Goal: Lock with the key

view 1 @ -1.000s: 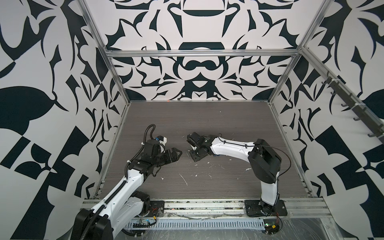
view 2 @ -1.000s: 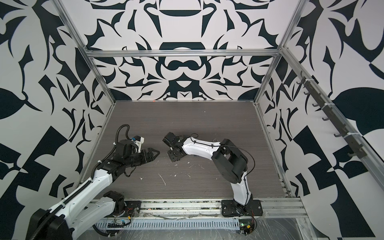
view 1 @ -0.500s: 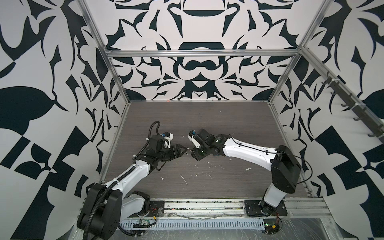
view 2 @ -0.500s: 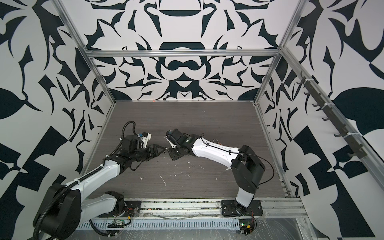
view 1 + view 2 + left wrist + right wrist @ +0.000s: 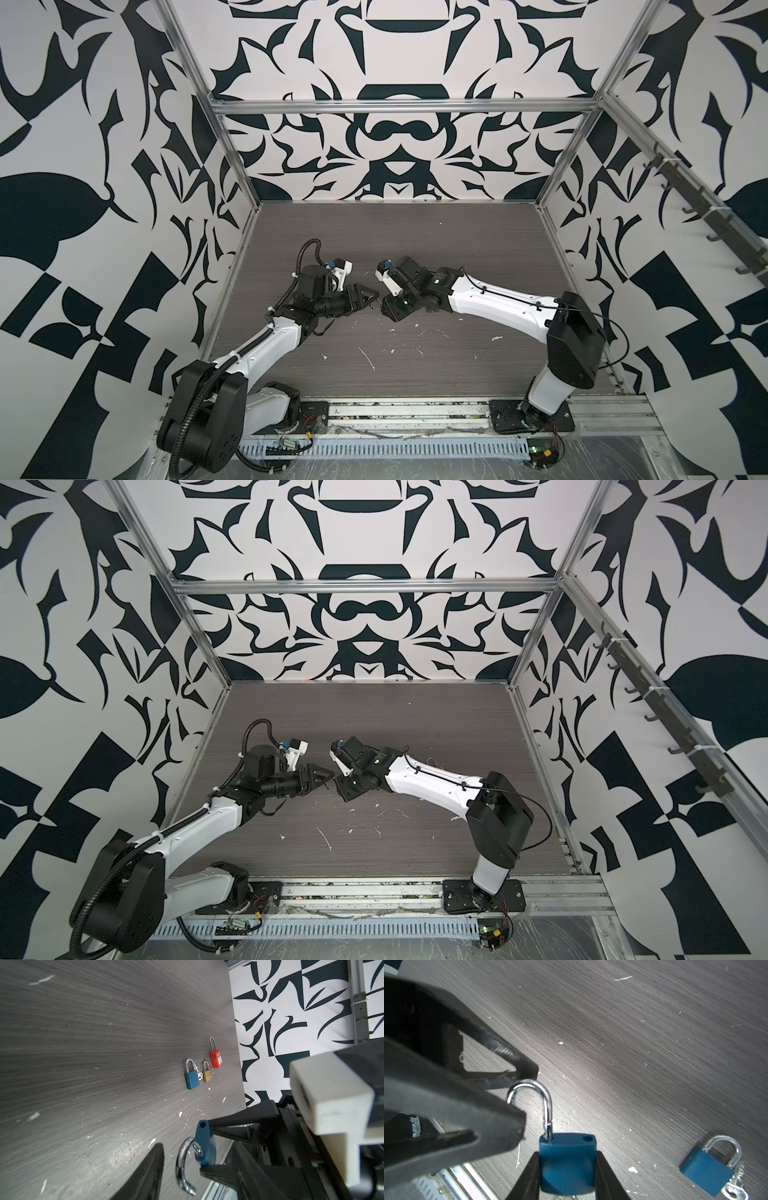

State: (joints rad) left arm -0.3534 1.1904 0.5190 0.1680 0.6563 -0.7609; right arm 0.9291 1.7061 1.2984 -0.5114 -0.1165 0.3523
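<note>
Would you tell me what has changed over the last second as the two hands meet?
The left hand reached rightward up to the right hand, and its jaws narrowed about the open shackle of the blue padlock. The right arm's elbow swung outward to the right. The right hand rose and tilted, still gripping the padlock's body.

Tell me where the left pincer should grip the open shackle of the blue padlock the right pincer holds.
Take the shackle at its bend, coming from the end away from the padlock body, which the right pincer clamps by its sides. The free leg is out of its hole, so the bend stands exposed; the left pincer sits open astride it.
</note>
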